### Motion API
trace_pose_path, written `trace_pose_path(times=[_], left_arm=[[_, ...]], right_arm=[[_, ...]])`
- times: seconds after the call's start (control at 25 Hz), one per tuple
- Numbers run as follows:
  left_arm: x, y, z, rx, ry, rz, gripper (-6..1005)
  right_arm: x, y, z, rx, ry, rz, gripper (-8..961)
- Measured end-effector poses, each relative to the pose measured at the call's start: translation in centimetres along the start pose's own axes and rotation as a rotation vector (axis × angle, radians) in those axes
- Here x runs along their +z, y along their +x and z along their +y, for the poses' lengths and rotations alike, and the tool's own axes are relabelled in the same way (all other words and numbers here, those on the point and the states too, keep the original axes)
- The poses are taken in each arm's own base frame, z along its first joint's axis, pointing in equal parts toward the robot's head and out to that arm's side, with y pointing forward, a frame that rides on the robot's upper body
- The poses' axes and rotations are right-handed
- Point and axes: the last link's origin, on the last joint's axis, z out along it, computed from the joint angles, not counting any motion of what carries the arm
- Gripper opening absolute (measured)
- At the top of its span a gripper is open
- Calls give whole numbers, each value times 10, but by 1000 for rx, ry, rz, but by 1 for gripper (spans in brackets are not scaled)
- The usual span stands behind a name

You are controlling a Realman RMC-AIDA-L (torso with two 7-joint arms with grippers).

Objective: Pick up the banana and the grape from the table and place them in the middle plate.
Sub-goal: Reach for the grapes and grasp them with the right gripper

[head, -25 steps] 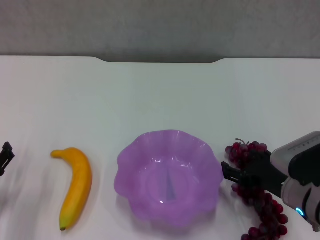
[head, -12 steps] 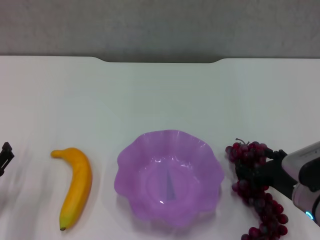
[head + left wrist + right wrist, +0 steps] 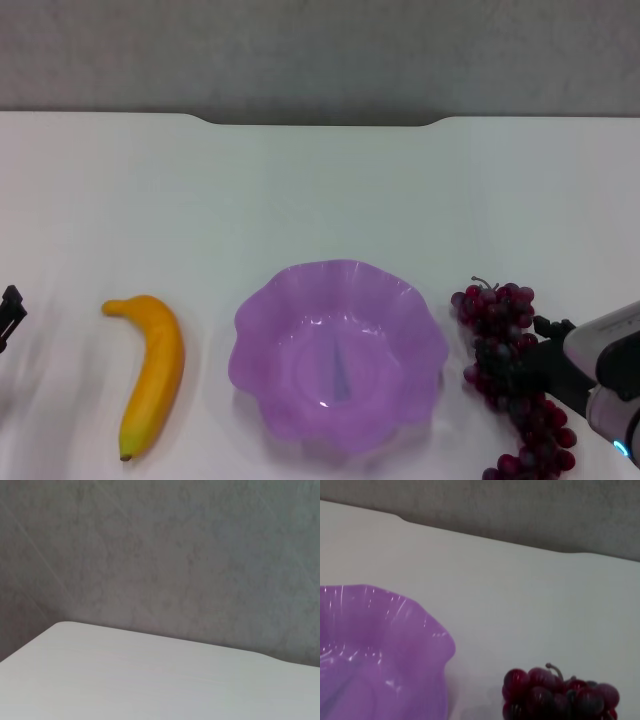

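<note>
The yellow-orange banana (image 3: 155, 370) lies on the white table (image 3: 320, 190), left of the purple scalloped dish (image 3: 300, 275). The dish is empty. The bunch of dark red grapes (image 3: 495, 305) lies on the table right of the dish. My right gripper (image 3: 522, 348) is low over the middle of the bunch, open, with one black finger (image 3: 548, 325) on the far side and the other on the near side. The right wrist view shows the dish (image 3: 370, 645) and the stem end of the grapes (image 3: 560, 695). My left gripper (image 3: 10, 312) sits at the far left edge, left of the banana.
The table's far edge has a notch (image 3: 320, 120) in front of a grey wall. The left wrist view shows only the table corner (image 3: 125, 680) and the wall.
My right gripper has pulled back to the right, away from the dish, and dropped lower over the grapes. The banana, dish and left arm have not moved.
</note>
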Motion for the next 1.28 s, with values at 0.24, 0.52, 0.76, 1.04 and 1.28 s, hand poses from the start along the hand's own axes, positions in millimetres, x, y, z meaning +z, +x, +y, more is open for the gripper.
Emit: trace_pose_path(times=[0.24,0.52,0.76,1.04,1.28], left_arm=[[0,0,0,0,0,0,908],[0,0,0,0,0,0,907],[1,0,0,0,-1,1,908],[1,1,1,0,-2,1,907],[1,1,1,-2,-3,4,907]], right_arm=[[2,5,2,-5,-6,18,890],[4,10,1,-11,-6,35,890],[4,13,0,-11,-3,43,890],[5,13,0,-12,1,40,890],[5,11,0,-15,-1,34,750]])
